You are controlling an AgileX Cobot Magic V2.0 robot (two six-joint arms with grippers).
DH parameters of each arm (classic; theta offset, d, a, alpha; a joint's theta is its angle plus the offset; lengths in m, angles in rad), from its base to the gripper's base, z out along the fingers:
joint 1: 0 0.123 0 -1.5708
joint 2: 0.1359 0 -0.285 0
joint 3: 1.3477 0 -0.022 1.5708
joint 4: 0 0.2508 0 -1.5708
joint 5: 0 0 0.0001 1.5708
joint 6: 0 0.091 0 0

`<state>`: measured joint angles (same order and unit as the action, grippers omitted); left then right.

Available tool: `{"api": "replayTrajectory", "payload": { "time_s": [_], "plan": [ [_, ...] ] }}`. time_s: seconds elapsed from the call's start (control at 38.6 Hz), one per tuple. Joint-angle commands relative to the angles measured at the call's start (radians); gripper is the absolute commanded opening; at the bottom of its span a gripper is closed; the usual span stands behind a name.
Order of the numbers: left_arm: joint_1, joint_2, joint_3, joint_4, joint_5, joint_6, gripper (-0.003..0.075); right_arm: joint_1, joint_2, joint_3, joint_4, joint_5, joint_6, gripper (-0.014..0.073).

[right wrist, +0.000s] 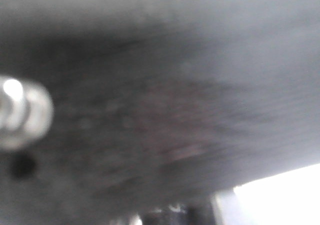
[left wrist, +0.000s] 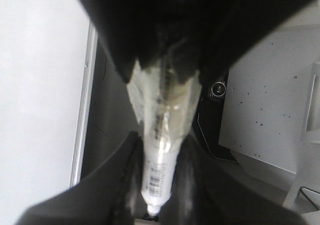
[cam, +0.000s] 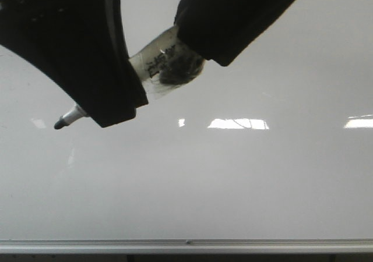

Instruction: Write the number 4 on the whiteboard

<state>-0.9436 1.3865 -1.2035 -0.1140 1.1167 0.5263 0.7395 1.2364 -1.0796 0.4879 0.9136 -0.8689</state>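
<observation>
We see the large glossy white-grey whiteboard [cam: 233,180] w/ thin silver edge filling the front view; no digit visible on its bare surface. Above it, two black fingers [cam: 87,46] of the left gripper [left wrist: 162,135] are clenched on a white marker pen w/ clear tape and barcode label [cam: 154,67]. Its black tip [cam: 59,124] pokes out past the lower-left finger, at the board's left part; touching or not, we can't tell. Right gripper: wrist view too blurred, can't tell
</observation>
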Motion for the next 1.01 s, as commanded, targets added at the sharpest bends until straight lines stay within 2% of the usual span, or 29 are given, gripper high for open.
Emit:
{"api": "replayTrajectory", "payload": {
  "time_s": [0.0, 0.08, 0.13, 0.31, 0.39, 0.47, 0.57, 0.7, 0.85, 0.98],
  "plan": [
    [-0.006, -0.031, -0.032, -0.010, -0.046, -0.020, 0.0363, -0.004, -0.023, -0.034, 0.040, -0.028, 0.003, -0.0039],
    [0.001, -0.046, -0.032, -0.005, -0.047, -0.050, 0.0479, -0.017, -0.024, -0.034, 0.039, -0.025, 0.026, -0.0048],
    [0.015, -0.063, -0.032, -0.003, -0.039, -0.074, 0.0512, -0.032, -0.026, -0.034, 0.036, -0.011, 0.032, -0.0048],
    [0.114, -0.198, 0.002, -0.009, -0.051, -0.108, 0.0514, -0.139, -0.088, -0.034, 0.022, 0.075, 0.057, -0.0048],
    [0.168, -0.266, 0.023, -0.016, -0.063, -0.121, 0.0514, -0.195, -0.138, -0.034, -0.037, 0.098, 0.105, -0.0048],
    [0.240, -0.341, 0.051, -0.016, -0.086, -0.157, 0.0514, -0.248, -0.188, -0.038, -0.124, 0.108, 0.196, -0.0048],
    [0.340, -0.433, 0.093, -0.019, -0.115, -0.259, 0.0514, -0.333, -0.264, -0.044, -0.250, 0.117, 0.400, -0.0049],
    [0.456, -0.523, 0.156, -0.027, -0.143, -0.287, 0.0514, -0.420, -0.350, -0.035, -0.361, 0.112, 0.584, -0.0049],
    [0.554, -0.570, 0.204, -0.044, -0.181, -0.287, 0.0514, -0.476, -0.459, 0.078, -0.344, -0.014, 0.659, -0.0049],
    [0.573, -0.568, 0.204, -0.057, -0.181, -0.287, 0.0513, -0.476, -0.513, 0.226, -0.304, -0.191, 0.659, -0.0049]
  ]
}}
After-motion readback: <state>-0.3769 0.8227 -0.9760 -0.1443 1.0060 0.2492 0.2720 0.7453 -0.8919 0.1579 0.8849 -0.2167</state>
